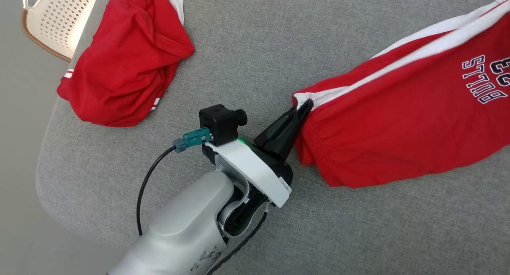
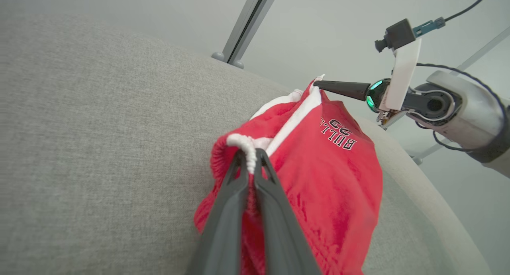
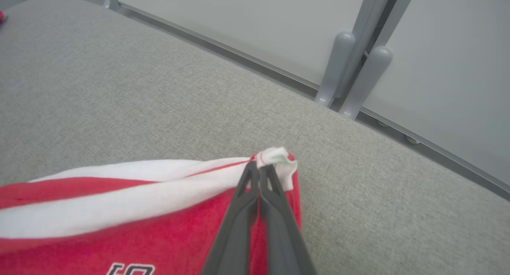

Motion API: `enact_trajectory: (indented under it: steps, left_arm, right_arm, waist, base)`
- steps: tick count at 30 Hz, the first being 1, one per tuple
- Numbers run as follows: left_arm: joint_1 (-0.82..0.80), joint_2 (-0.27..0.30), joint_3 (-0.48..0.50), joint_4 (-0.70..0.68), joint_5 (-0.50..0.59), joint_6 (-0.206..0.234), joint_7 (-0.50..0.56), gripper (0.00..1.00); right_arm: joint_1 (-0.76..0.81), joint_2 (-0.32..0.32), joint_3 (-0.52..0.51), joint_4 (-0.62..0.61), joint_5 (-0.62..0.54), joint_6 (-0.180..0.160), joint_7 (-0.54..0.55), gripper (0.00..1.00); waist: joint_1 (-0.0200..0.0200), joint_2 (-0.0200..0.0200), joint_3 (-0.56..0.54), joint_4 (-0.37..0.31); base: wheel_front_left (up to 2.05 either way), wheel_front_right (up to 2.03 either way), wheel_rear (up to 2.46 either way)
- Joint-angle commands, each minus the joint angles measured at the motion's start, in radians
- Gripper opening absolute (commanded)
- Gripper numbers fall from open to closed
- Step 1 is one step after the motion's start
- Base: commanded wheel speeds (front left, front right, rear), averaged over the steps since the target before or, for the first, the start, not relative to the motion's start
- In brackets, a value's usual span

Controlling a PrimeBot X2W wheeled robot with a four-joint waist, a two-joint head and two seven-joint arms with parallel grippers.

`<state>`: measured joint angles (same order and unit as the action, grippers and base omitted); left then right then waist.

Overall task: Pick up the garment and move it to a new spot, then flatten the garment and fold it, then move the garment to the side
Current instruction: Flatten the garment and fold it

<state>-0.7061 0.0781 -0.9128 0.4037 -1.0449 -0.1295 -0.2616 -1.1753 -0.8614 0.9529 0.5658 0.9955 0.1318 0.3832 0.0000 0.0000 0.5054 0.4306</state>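
Currently held: the garment [image 1: 398,119], red with a white band, pinched at both ends by me.
My left pincer [image 1: 305,105]: fingers pressed together on a white-trimmed corner at one end; my left wrist view shows a bunched white hem caught between the tips.
My right pincer [image 3: 259,167]: clamped tight on a white-edged corner at the other end, with a small fold of white cloth poking up past the tips.
Garment's place: stretched between my two pincers over the grey cloth surface [image 1: 247,59]. In my head view it runs from the middle towards the upper right, and its red body drapes down onto the surface.
Lettering [image 1: 484,79]: black, white-outlined "BULLS 23", upside down in my head view, on the part nearer my right pincer.
Second red garment [image 1: 127,63]: crumpled near the surface's upper left corner, well apart from the one I hold.
Basket [image 1: 59,16]: white and perforated, off the surface's corner, just beside the crumpled garment.
Grey posts [image 3: 350,67]: upright past the surface's far edge, seen from my right wrist.
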Motion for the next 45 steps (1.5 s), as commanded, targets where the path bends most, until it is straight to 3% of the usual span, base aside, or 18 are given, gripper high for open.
enact_trajectory:
  steps: [1, 2, 3, 4, 5, 6, 11, 16, 25, 29, 32, 41, 45]
  left_arm:
    - [-0.008, 0.001, 0.007, 0.006, 0.010, -0.001, -0.005, 0.00]
    - [-0.006, -0.001, 0.010, 0.009, 0.011, -0.001, -0.005, 0.00]
    - [-0.005, -0.002, 0.015, 0.011, 0.014, -0.001, -0.005, 0.15]
    - [-0.003, -0.004, 0.018, 0.014, 0.017, -0.001, -0.005, 0.40]
    - [-0.001, -0.005, 0.023, 0.019, 0.022, -0.001, -0.005, 0.90]
    - [0.001, -0.006, 0.026, 0.026, 0.029, -0.001, -0.005, 1.00]
    - [0.012, -0.009, 0.033, 0.065, 0.063, -0.001, -0.005, 1.00]
    - [0.052, -0.004, 0.110, 0.069, 0.087, -0.001, -0.005, 1.00]
    - [0.168, 0.009, 0.344, 0.041, 0.171, -0.001, -0.003, 1.00]
    - [0.211, 0.002, 0.458, 0.013, 0.247, 0.012, -0.003, 1.00]
    - [0.242, -0.008, 0.531, -0.012, 0.295, 0.018, -0.003, 1.00]
    - [0.365, -0.024, 0.687, -0.117, 0.444, 0.012, -0.003, 1.00]
    - [0.415, -0.026, 0.700, -0.147, 0.460, 0.009, -0.003, 1.00]
  right_arm:
    - [-0.014, 0.002, 0.003, 0.006, 0.000, -0.002, -0.013, 0.27]
    - [-0.020, 0.003, 0.002, 0.019, -0.004, -0.002, -0.024, 0.76]
    - [-0.020, 0.008, 0.001, 0.034, 0.002, -0.002, -0.024, 1.00]
    - [-0.022, 0.015, 0.003, 0.042, 0.004, -0.002, -0.030, 1.00]
    - [-0.026, 0.021, 0.001, 0.054, 0.006, -0.001, -0.039, 1.00]
    - [-0.029, 0.024, 0.002, 0.062, 0.006, -0.001, -0.047, 1.00]
    - [-0.022, 0.049, 0.000, 0.112, 0.000, -0.001, -0.106, 1.00]
    - [0.017, 0.075, 0.038, 0.119, -0.060, -0.001, -0.226, 1.00]
    - [0.138, 0.178, 0.030, 0.097, -0.095, -0.001, -0.506, 1.00]
    - [0.181, 0.190, 0.003, 0.076, -0.168, -0.002, -0.620, 1.00]
    - [0.237, 0.221, -0.076, 0.061, -0.229, -0.001, -0.647, 1.00]
    - [0.569, 0.417, -0.551, -0.158, -0.610, -0.001, -0.648, 1.00]
    - [0.699, 0.494, -0.652, -0.244, -0.689, -0.001, -0.648, 1.00]
  waist:
    - [0.0000, 0.0000, 0.002, 0.001]
    - [0.0000, 0.0000, 0.004, 0.001]
    - [0.0000, 0.0000, 0.005, 0.002]
    - [0.0000, 0.0000, 0.006, 0.003]
    - [0.0000, 0.0000, 0.005, 0.003]
    - [0.0000, 0.0000, 0.004, 0.003]
    - [0.0000, 0.0000, -0.014, -0.012]
    - [0.0000, 0.0000, -0.061, -0.060]
    - [0.0000, 0.0000, -0.189, -0.189]
    - [0.0000, 0.0000, -0.227, -0.240]
    - [0.0000, 0.0000, -0.252, -0.276]
    - [0.0000, 0.0000, -0.289, -0.376]
    - [0.0000, 0.0000, -0.300, -0.396]
  base:
    - [0.00, 0.00, 0.00]
    - [0.00, 0.00, 0.00]
    - [0.00, 0.00, 0.00]
    - [0.00, 0.00, 0.00]
    - [0.00, 0.00, 0.00]
    - [0.00, 0.00, 0.00]
    - [0.00, 0.00, 0.00]
    - [0.00, 0.00, 0.00]
    - [0.00, 0.00, 0.00]
    - [0.00, 0.00, 0.00]
    - [0.00, 0.00, 0.00]
    - [0.00, 0.00, 0.00]
    - [0.00, 0.00, 0.00]
